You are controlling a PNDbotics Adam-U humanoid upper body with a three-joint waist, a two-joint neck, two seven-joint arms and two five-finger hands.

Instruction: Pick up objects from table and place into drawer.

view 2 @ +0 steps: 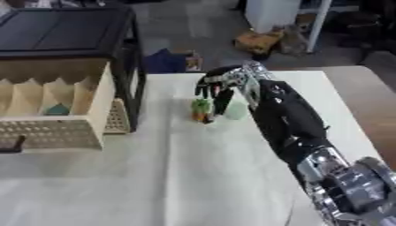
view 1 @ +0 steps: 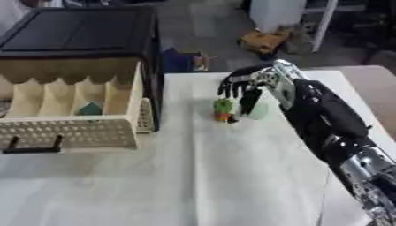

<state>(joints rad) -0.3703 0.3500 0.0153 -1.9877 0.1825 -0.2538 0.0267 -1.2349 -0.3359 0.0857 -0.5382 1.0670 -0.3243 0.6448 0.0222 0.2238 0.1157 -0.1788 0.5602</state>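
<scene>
My right hand (view 1: pixel 246 86) reaches out over the white table (view 1: pixel 232 176), the arm running back from it toward my lower right. The fingers (view 1: pixel 229 90) hang downward, spread a little and only slightly bent, and they close on nothing. Just below the fingertips stands a small green and orange object (view 1: pixel 222 109), upright on the table; I cannot tell whether a fingertip touches its top or only hovers over it. Right beside it, under my thumb side, is a pale green rounded thing (view 1: pixel 257 110), partly hidden behind my hand, so its shape stays unclear to me.

Well off to the left of my hand, the drawer (view 1: pixel 77 128) stands pulled out of a black cabinet (view 1: pixel 77 33). Its front is a cream perforated panel with a dark handle (view 1: pixel 32 147), and cream dividers split it into narrow compartments. In one of the compartments nearer my hand lies a small teal object (view 1: pixel 89 108).

Beyond my hand, past the far edge of the table, a blue object (view 1: pixel 179 60) sits on the floor.
</scene>
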